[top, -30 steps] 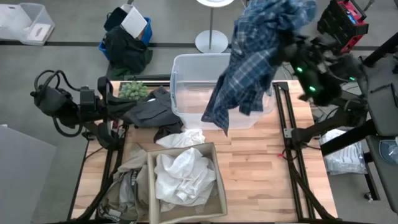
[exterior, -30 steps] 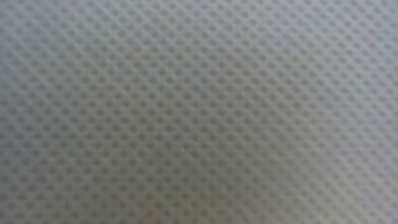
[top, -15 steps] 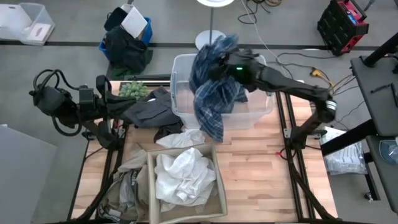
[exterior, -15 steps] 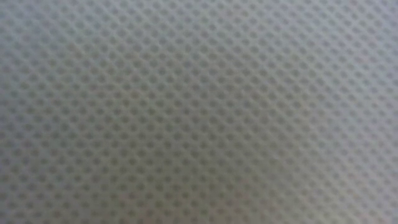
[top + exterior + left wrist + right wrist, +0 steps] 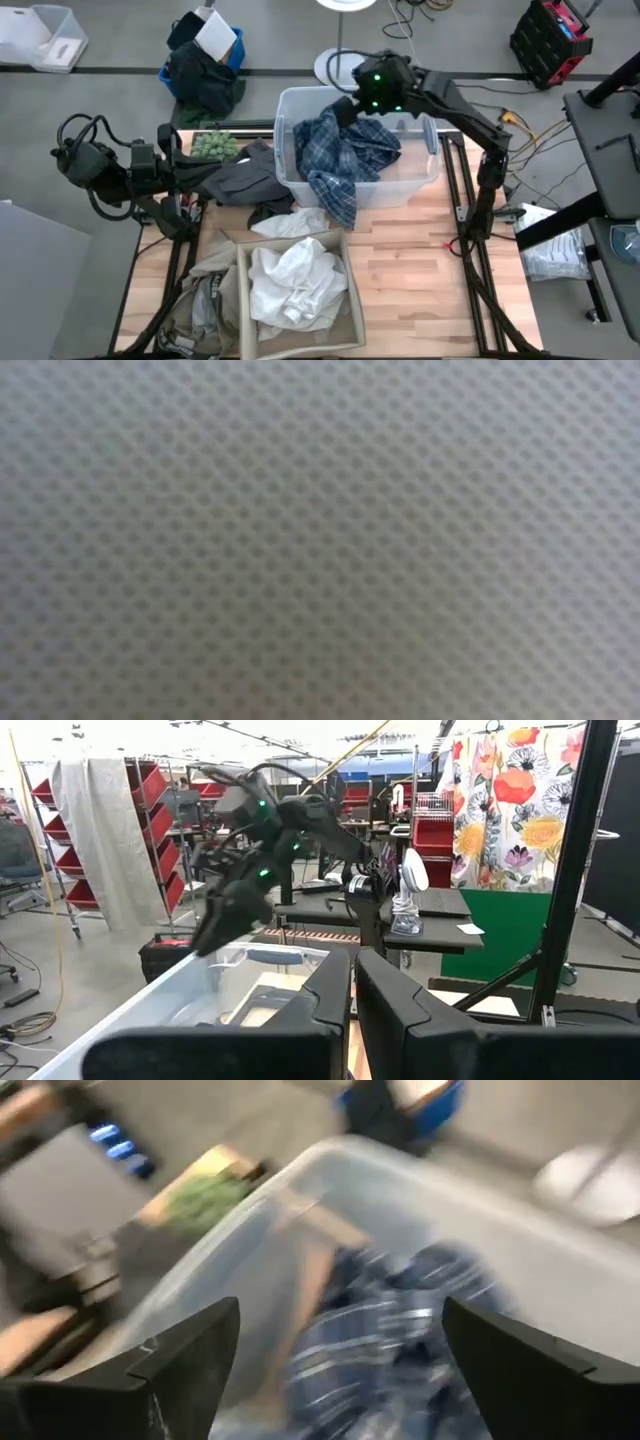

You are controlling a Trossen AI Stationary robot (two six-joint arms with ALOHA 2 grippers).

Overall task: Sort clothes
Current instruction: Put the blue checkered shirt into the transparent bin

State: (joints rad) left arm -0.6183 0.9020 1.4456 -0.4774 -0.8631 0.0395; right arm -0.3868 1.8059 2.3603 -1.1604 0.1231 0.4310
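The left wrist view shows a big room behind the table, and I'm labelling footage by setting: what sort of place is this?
Probably a robotics lab or workshop. Metal racks with red bins stand along the back, a workbench carries equipment, and a floral cloth backdrop hangs on the far side.

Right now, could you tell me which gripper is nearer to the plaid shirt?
The right gripper is nearer, open just above the plaid shirt in the clear bin. The left gripper waits off to the side, by the dark clothes.

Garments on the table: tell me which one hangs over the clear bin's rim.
The blue plaid shirt: it sits in the clear bin, one end draped over the front rim. The others lie outside that bin.
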